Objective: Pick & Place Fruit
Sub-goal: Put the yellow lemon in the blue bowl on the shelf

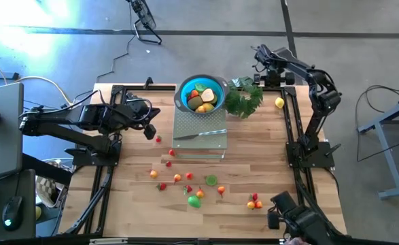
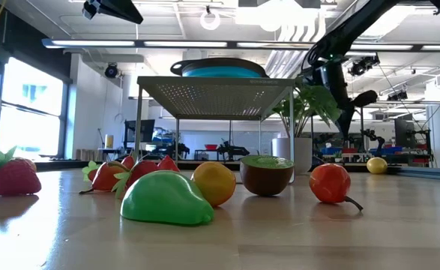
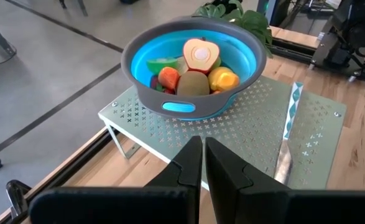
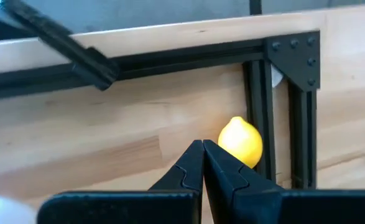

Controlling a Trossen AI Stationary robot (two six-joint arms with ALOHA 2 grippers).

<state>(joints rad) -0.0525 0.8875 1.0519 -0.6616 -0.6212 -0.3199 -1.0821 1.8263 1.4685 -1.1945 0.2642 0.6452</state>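
Small plastic toy fruits (image 1: 198, 188) lie scattered on the wooden table (image 1: 138, 204) in front of the perforated metal rack (image 1: 200, 133); more sit in the blue-lined grey bowl (image 1: 200, 94) on that rack, beside a slim silver knife (image 1: 200, 133). Left gripper (image 1: 149, 129), fingers together and empty, hovers left of the rack. Right gripper (image 1: 272, 86), fingers together and empty, hangs beyond the rack's right side, above a yellow lemon (image 1: 279, 103).
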